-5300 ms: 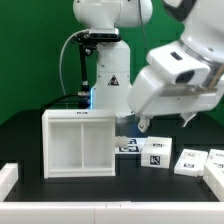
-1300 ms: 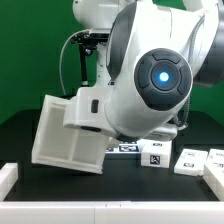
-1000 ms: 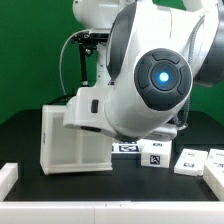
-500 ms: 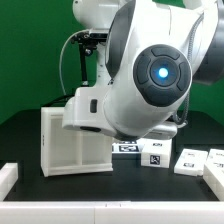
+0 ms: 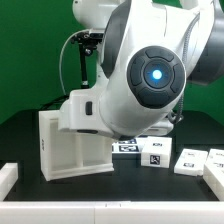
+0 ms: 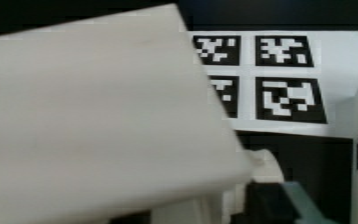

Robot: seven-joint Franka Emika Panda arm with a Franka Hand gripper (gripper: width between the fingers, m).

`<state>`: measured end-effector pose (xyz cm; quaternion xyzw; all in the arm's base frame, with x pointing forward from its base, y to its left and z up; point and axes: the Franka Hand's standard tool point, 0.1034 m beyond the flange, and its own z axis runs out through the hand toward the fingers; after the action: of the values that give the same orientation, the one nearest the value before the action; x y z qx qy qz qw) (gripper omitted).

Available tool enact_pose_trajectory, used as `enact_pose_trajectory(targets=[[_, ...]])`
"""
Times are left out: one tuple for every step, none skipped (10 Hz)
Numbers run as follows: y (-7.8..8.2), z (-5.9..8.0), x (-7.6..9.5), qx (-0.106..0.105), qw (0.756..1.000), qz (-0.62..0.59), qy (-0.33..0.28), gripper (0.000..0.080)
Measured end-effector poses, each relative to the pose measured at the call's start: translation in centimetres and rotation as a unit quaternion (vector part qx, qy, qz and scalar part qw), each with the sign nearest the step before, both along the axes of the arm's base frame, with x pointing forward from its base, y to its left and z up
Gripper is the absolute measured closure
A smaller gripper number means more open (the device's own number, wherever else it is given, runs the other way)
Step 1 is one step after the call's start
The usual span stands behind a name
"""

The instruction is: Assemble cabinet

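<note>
Cabinet (image 5: pixel 70 155) back upright from tilt

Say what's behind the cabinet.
Exterior view: the robot's base column and green backdrop rise behind the cabinet. The table right behind it is hidden by the cabinet itself and the arm.

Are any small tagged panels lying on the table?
Yes, several tagged panels lie on the table to the exterior view's right of the cabinet.

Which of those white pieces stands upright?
The cabinet, the big box at the exterior view's left; the small tagged panels at the right lie flat.
</note>
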<state>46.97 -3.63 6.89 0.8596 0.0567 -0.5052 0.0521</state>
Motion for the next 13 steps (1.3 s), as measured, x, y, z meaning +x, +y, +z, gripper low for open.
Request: enact_pose_trajectory(targets=[[-0.2,0.0,0.0,0.021,1.000,0.010,0.003,0.0358],[-0.2,0.0,0.0,0.018,1.000,0.008,0.002,0.0358],[-0.2,0.0,0.0,0.019,1.000,0.008,0.002,0.0178],[-0.1,-0.1,-0.1,0.018,1.000,0.010,0.003,0.0178],[0.2,-0.3,-0.5,0.020,1.000,0.015,0.008,0.0035],[0.3,-0.3,-0.7,0.023,1.000,0.018,0.011,0.0011],[0.3,-0.4,-0.8,0.026,0.999,0.019,0.012,0.0011],[0.3,-0.7,-1.1,0.035,0.999,0.025,0.014,0.0002],[0.3,-0.9,-1.3,0.040,0.999,0.028,0.014,0.0002],[0.3,-1.0,-1.3,0.041,0.999,0.028,0.014,0.0002],[0.3,-1.0,-1.3,0.041,0.999,0.027,0.014,0.0002],[0.3,-1.0,-1.4,0.041,0.999,0.027,0.014,0.0002],[0.2,-1.1,-1.4,0.040,0.999,0.027,0.015,0.0094]])
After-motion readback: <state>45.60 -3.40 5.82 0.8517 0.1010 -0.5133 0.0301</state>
